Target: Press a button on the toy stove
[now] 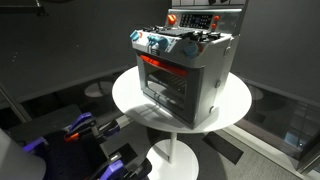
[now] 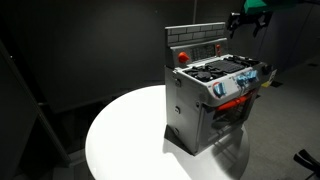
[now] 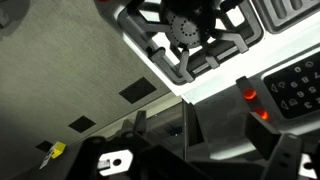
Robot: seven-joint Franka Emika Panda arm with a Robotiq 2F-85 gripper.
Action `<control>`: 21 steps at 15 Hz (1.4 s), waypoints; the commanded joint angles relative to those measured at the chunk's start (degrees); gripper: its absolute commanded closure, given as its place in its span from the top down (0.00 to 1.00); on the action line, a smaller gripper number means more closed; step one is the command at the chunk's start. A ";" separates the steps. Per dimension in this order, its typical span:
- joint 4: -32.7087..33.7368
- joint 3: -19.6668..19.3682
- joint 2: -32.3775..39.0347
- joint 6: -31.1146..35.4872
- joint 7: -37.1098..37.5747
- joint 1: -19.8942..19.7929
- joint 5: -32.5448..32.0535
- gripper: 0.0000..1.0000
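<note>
The toy stove (image 1: pixel 185 65) is a silver-grey box with a red-orange door handle and a see-through window, and it stands on a round white table (image 1: pixel 235 105). It shows in both exterior views (image 2: pixel 210 100). Its raised back panel (image 2: pixel 198 40) carries a red button. My gripper (image 2: pixel 248 17) hangs in the air above and behind the stove's back panel, touching nothing. In the wrist view I look down on the black burners (image 3: pixel 195 35), two red buttons (image 3: pixel 250 96) and a dark keypad (image 3: pixel 295 85). My gripper's fingers (image 3: pixel 200 135) are spread apart and empty.
The white table (image 2: pixel 120 130) has bare surface around the stove. A few dark patches mark the grey floor. Black and blue equipment (image 1: pixel 85 135) stands at the lower left beside the table. A small yellow item (image 3: pixel 55 150) lies on the floor.
</note>
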 commanded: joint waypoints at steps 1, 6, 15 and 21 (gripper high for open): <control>1.77 -1.32 2.60 0.14 2.40 1.44 -0.91 1.00; 3.54 -2.29 5.62 -0.33 2.73 2.30 0.06 1.00; 7.06 -3.66 9.37 -0.14 2.31 3.53 0.84 1.00; 9.27 -4.17 11.09 0.00 1.89 4.24 1.44 1.00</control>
